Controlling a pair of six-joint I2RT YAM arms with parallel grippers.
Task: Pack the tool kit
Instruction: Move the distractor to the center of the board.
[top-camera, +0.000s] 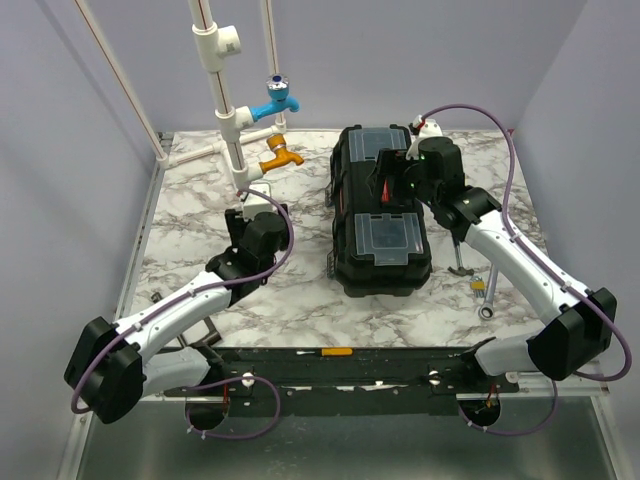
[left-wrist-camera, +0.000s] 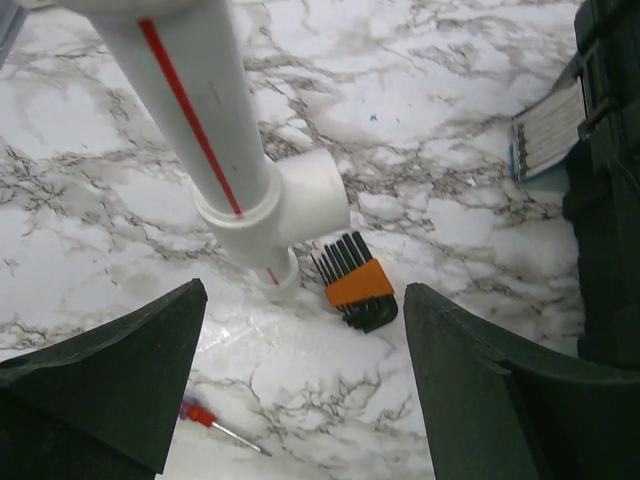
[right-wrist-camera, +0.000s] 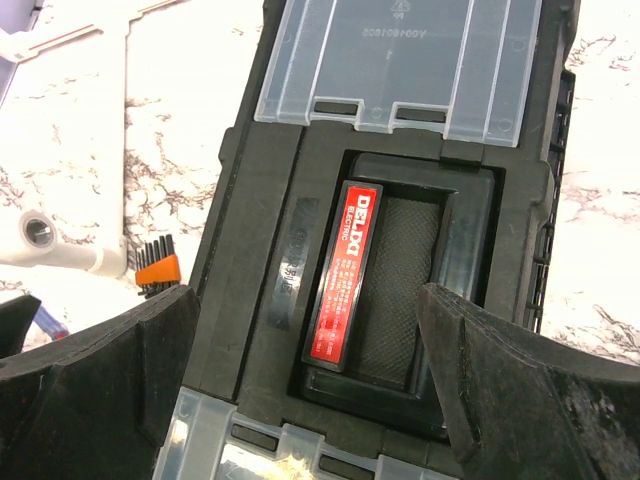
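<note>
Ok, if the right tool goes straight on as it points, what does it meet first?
The right tool would likely meet the red-labelled black handle recessed in the large black plastic toolbox top; depth is unclear.

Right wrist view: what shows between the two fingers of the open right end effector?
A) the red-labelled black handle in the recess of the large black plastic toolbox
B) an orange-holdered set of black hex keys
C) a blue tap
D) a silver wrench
A: the right end effector frames the red-labelled black handle, which lies in the recess of the large black plastic toolbox.
</note>
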